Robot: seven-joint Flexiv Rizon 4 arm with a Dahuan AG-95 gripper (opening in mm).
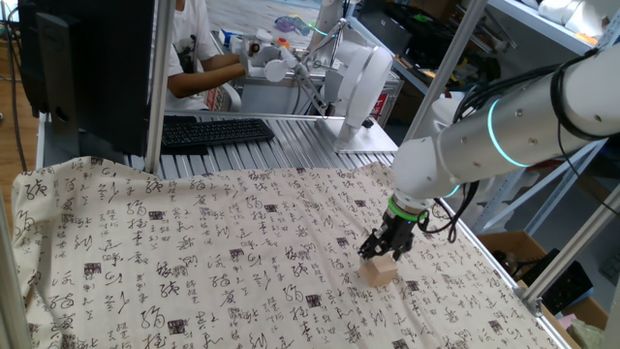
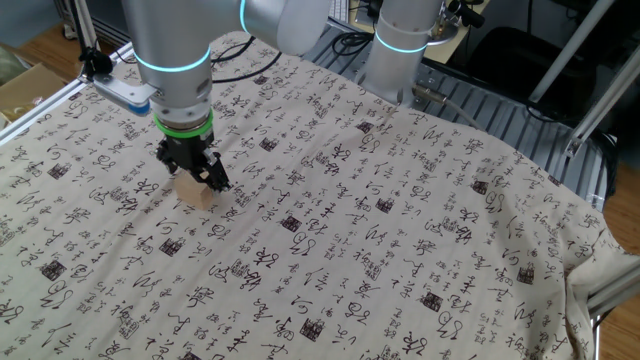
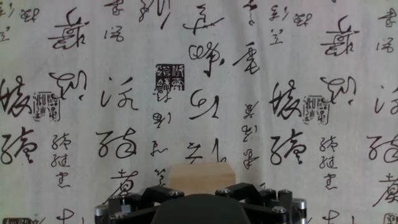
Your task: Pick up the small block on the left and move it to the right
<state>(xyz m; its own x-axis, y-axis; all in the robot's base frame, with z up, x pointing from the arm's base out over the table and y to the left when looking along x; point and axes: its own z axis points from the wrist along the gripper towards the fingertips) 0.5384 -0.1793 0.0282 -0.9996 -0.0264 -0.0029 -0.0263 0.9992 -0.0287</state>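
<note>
Gripper (image 1: pixel 386 249) hangs directly over the small block (image 1: pixel 379 270), jaws spread wide (nothing held), on the calligraphy cloth (image 1: pixel 213 252).

Tan block (image 1: pixel 380 271), calligraphy-printed cream cloth (image 1: pixel 194 262)

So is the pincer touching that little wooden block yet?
Cannot tell. In both fixed views the open pincer sits right over the block, hiding any gap; the hand view shows only the block's far edge.
</note>
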